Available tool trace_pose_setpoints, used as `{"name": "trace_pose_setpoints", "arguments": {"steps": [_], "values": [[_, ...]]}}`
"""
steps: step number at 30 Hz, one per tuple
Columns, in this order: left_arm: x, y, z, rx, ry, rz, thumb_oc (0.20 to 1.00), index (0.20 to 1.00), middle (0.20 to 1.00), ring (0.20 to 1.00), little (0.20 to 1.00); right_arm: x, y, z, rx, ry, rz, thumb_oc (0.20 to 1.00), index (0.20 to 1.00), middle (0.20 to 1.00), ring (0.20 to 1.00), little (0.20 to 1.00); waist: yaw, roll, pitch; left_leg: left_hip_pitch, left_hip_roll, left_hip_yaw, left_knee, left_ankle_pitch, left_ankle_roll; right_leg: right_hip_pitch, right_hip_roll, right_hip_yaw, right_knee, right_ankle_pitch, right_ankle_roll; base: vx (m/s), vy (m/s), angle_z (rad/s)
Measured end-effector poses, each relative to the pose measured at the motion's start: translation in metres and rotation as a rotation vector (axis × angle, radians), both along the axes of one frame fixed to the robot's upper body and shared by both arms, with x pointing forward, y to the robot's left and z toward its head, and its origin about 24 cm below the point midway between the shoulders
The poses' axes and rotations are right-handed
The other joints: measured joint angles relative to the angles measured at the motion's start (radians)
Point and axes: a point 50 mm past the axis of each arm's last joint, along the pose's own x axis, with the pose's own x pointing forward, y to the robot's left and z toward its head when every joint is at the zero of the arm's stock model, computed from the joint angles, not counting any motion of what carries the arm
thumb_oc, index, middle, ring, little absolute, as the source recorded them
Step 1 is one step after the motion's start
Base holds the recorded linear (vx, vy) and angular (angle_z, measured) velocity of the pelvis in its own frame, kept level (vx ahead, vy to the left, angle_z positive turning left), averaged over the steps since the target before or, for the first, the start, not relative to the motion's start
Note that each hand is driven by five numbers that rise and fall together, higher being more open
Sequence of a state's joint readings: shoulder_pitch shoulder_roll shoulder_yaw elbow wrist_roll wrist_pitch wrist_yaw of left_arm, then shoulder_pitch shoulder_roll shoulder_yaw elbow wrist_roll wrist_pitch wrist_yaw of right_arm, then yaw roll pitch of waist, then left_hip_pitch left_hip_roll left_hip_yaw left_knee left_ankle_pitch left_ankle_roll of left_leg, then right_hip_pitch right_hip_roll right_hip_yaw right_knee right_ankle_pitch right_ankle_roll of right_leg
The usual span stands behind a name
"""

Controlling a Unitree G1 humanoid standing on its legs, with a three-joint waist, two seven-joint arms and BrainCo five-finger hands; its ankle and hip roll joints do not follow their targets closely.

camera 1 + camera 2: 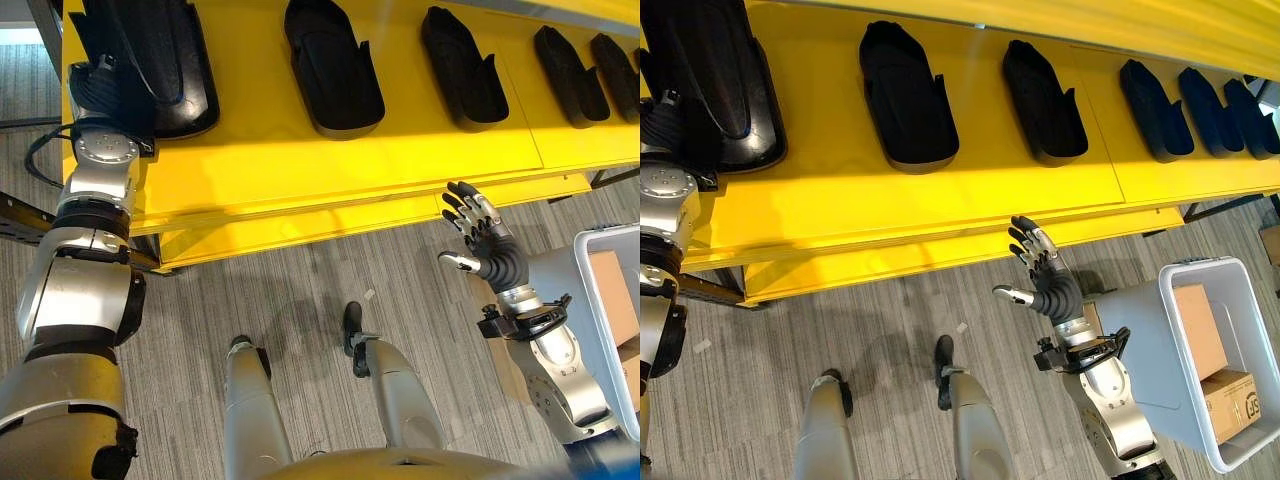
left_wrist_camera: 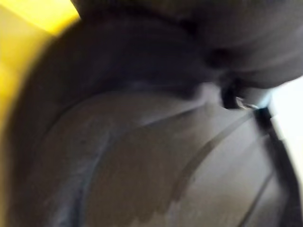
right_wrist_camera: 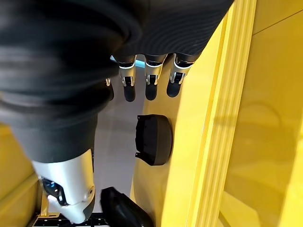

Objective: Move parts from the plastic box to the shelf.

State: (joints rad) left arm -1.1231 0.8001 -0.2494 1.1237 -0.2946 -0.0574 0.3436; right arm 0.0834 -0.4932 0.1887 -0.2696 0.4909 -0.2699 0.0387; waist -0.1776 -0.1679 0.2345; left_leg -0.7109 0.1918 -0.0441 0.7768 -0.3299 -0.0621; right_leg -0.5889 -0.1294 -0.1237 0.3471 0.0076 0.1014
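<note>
Your left hand point(image 1: 100, 75) sits on the big black part point(image 1: 165, 60) at the shelf's point(image 1: 300, 170) left end; I cannot tell its finger state. Your right hand point(image 1: 1045, 275) hangs empty, fingers spread, near the shelf's front edge beside the plastic box point(image 1: 1240, 290). The moulded parts look stiff, light and smooth: grip across the narrow sides.

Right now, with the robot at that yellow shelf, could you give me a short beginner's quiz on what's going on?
1. True or false: the right robot hand holds a black part.
2. Which black part does the left arm reach: A) the leftmost part, B) the middle one?
3. What sits inside the plastic box?

Key: 1. False: it is open and holds nothing, in front of the yellow shelf. 2. A. 3. Cardboard boxes.
</note>
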Motion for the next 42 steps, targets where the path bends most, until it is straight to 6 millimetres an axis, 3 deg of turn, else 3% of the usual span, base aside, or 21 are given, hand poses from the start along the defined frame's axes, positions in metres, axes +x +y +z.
{"name": "trace_pose_setpoints", "arguments": {"steps": [24, 42], "values": [[-0.007, 0.005, -0.013, -0.261, -0.138, -0.086, 1.0, 1.0, 1.0, 1.0, 1.0, 0.002, -0.005, 0.004, 0.003, -0.014, -0.017, 1.0, 1.0, 1.0, 1.0, 1.0, 0.008, 0.018, -0.014, -0.001, -0.001, 0.002, -0.007, 0.001, 0.001, -0.006, -0.006, 0.0, 0.003, 0.0, 0.0, 0.0, 0.0, 0.0], [-0.014, -0.031, -0.05, -0.224, -0.172, -0.242, 1.0, 1.0, 1.0, 1.0, 1.0, 0.003, -0.013, 0.005, 0.001, -0.019, -0.059, 1.0, 1.0, 1.0, 1.0, 1.0, 0.031, 0.036, -0.011, 0.001, -0.015, 0.004, -0.008, 0.004, 0.007, -0.011, -0.017, 0.0, 0.02, -0.008, -0.001, 0.0, 0.004, 0.01]]}}
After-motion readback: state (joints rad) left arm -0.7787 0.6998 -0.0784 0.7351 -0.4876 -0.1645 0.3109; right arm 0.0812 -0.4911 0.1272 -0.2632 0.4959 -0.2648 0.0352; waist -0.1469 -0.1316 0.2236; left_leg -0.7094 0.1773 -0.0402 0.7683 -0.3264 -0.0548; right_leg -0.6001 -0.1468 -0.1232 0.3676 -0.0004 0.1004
